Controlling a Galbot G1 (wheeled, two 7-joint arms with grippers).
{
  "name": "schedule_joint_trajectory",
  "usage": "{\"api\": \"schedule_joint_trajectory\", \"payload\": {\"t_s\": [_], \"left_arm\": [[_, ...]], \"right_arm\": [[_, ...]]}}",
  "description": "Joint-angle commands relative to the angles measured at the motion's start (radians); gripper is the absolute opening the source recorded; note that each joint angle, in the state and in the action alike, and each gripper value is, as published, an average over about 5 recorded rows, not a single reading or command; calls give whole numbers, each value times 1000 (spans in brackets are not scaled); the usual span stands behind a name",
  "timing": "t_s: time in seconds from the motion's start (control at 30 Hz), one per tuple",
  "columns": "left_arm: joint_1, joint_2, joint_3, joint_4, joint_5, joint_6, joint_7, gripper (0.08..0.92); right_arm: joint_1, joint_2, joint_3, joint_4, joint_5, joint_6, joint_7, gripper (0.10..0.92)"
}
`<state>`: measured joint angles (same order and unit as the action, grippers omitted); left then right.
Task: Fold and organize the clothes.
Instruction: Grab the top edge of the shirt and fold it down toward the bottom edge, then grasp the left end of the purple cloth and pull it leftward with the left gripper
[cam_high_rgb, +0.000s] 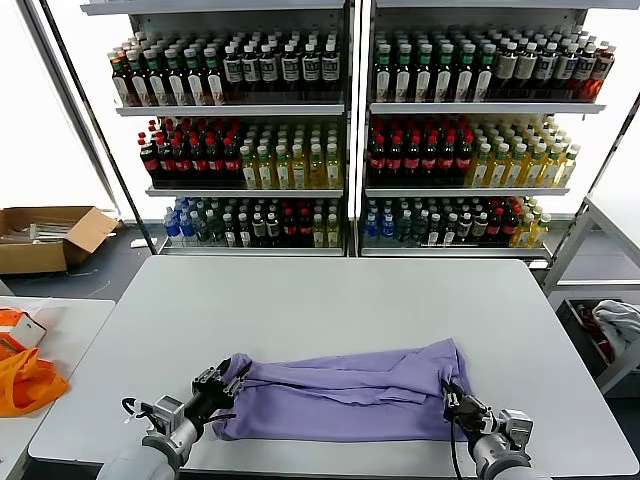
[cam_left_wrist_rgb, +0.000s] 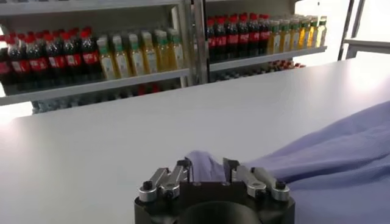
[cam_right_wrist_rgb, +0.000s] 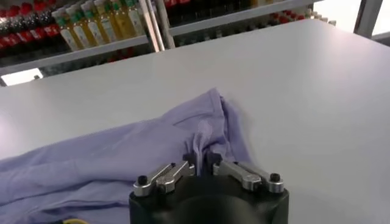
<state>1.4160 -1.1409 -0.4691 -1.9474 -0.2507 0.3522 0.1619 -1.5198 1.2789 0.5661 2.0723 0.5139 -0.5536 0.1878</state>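
The clothes, a lavender T-shirt (cam_high_rgb: 340, 395), lie in a long folded band across the near part of the white table (cam_high_rgb: 330, 300). My left gripper (cam_high_rgb: 228, 385) sits at the shirt's left end. In the left wrist view this gripper (cam_left_wrist_rgb: 207, 167) is open, with a bump of the purple fabric (cam_left_wrist_rgb: 341, 152) lying between its fingers. My right gripper (cam_high_rgb: 450, 398) rests at the shirt's right end. The right wrist view shows that gripper (cam_right_wrist_rgb: 201, 159) open a little, with a raised fold of the shirt (cam_right_wrist_rgb: 122, 152) standing in the narrow gap.
Shelves of bottled drinks (cam_high_rgb: 340, 120) stand behind the table. An orange bag (cam_high_rgb: 25, 385) lies on a side table at the left, with a cardboard box (cam_high_rgb: 45, 235) on the floor beyond it. A pale cloth (cam_high_rgb: 618, 325) sits in a rack at the right.
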Motion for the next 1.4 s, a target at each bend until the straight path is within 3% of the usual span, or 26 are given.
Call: {"api": "schedule_joint_trajectory", "payload": {"t_s": [0.03, 0.37, 0.53, 1.4], "left_arm": [[7, -17, -16, -69, 100, 44, -67, 480], [28, -84, -51, -86, 41, 89, -131, 767], [41, -124, -45, -103, -36, 104, -157, 819], [63, -193, -4, -69, -125, 135, -177, 823]], "right_arm": [[-4, -10, 5, 13, -79, 8, 3, 405], [22, -27, 50, 154, 17, 31, 11, 700], [48, -7, 33, 189, 19, 30, 12, 809], [43, -28, 28, 172, 14, 38, 12, 823]]}}
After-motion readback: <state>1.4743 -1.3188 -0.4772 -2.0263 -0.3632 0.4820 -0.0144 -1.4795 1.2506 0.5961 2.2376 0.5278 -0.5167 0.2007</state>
